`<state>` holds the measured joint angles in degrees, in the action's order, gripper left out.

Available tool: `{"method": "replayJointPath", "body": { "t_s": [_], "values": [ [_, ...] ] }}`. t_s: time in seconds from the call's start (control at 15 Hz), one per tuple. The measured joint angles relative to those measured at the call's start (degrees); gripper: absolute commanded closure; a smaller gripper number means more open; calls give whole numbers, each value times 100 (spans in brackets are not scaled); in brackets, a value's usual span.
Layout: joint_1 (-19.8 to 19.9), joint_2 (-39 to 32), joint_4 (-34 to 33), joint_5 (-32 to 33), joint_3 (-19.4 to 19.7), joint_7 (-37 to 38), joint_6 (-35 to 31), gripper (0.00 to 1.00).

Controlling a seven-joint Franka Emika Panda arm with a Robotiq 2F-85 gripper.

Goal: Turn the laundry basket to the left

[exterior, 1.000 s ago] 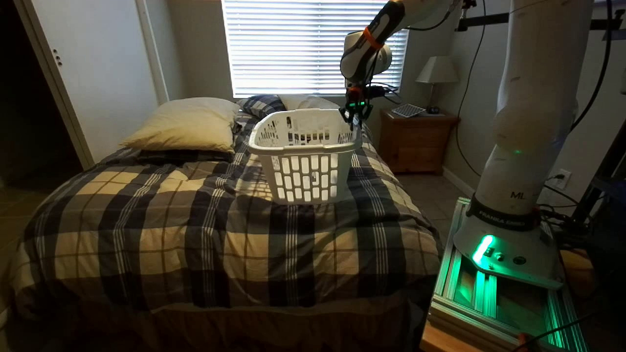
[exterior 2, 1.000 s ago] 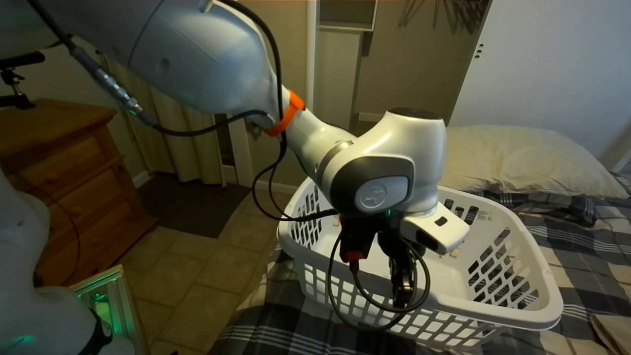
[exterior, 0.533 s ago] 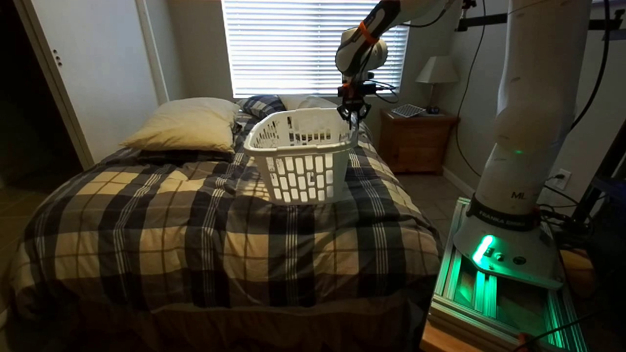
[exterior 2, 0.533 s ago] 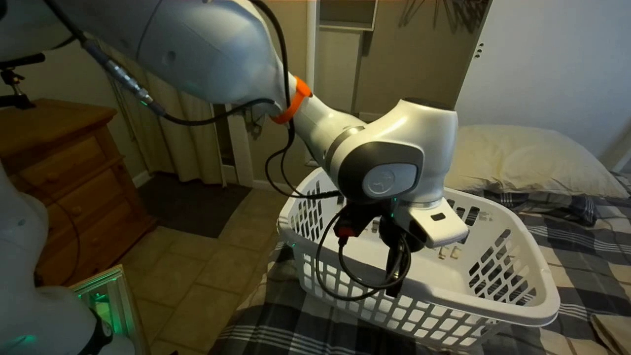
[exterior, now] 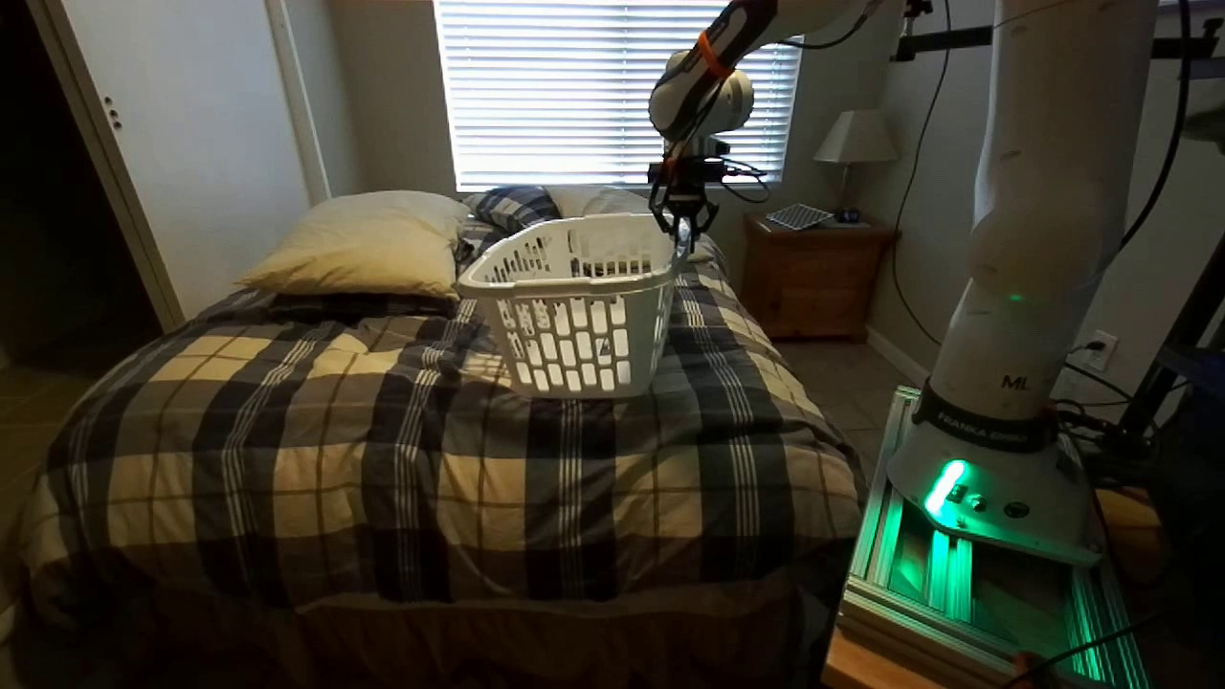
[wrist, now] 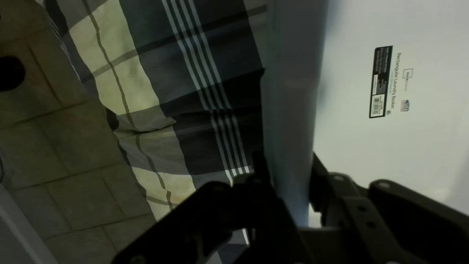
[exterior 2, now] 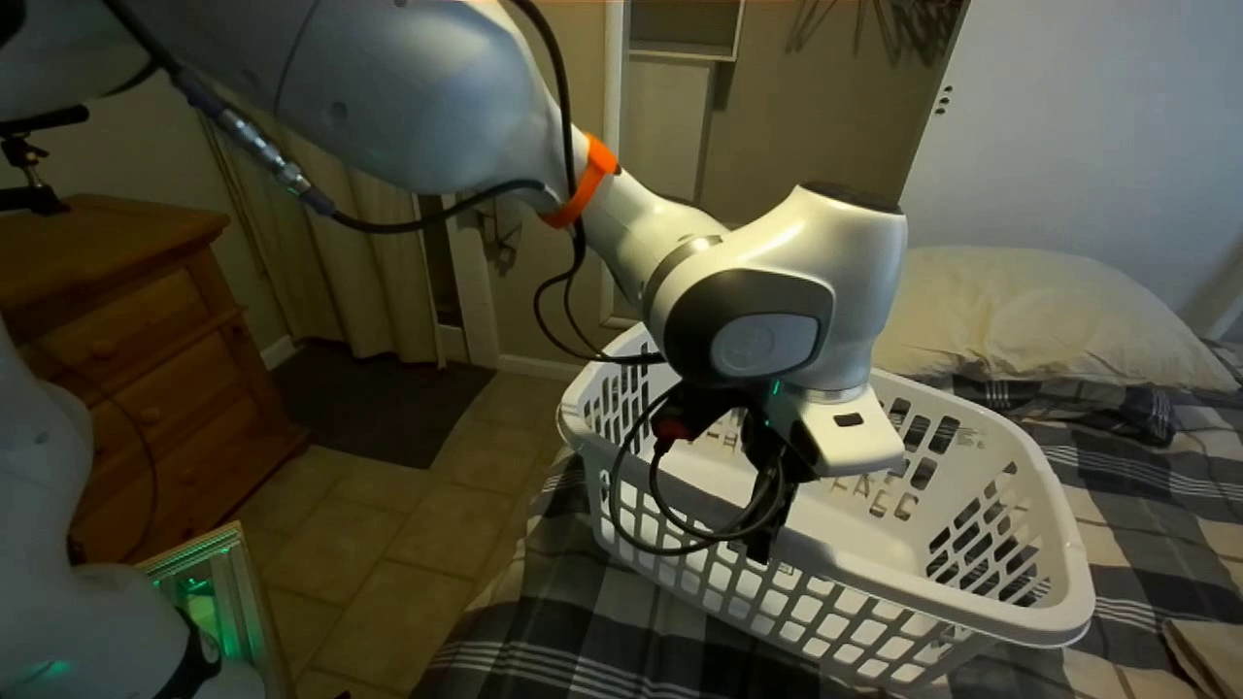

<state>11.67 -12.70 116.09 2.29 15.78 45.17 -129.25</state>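
Observation:
The white laundry basket [exterior: 574, 288] stands upright on the plaid bed [exterior: 383, 478], with its open top up. It also shows in an exterior view [exterior 2: 971, 607], where my arm covers part of its near long side and inside. My gripper [exterior: 683, 235] is at the rim of the long side nearest the robot and points down. In the wrist view, the gripper's [wrist: 287, 168] black fingers lie against both sides of the rolled rim [wrist: 293, 95], one outside and one inside the basket. The fingertips are dark in an exterior view [exterior 2: 762, 549].
A cream pillow [exterior: 364, 244] lies on the bed behind the basket. A wooden nightstand [exterior: 813, 282] with a lamp [exterior: 855, 139] stands beyond the bed. A wooden dresser [exterior 2: 146, 359] is behind the robot's side. A loose black cable [exterior 2: 680, 544] hangs at the wrist by the rim.
The gripper and the basket have moved together, leftward in an exterior view, and the basket has turned slightly on the bed. The wrist has become more upright. The fingers stay at the rim.

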Motion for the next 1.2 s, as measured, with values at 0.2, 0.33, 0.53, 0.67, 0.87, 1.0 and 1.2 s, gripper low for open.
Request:
{"method": "replayJointPath", "body": {
  "t_s": [0.2,0.33,0.53,0.67,0.87,1.0,1.2],
  "values": [
    [2,0,1,0,2,-14,0,93],
    [1,-1,4,0,2,-42,4,93],
    [1,8,5,-278,0,183,27,93],
    [-32,50,28,-444,-13,435,4,93],
    [-161,170,150,-580,-66,952,-147,93],
    [-287,289,329,-565,-93,1377,-479,93],
    [-478,497,765,-323,-102,2034,-1217,93]
  ]
}}
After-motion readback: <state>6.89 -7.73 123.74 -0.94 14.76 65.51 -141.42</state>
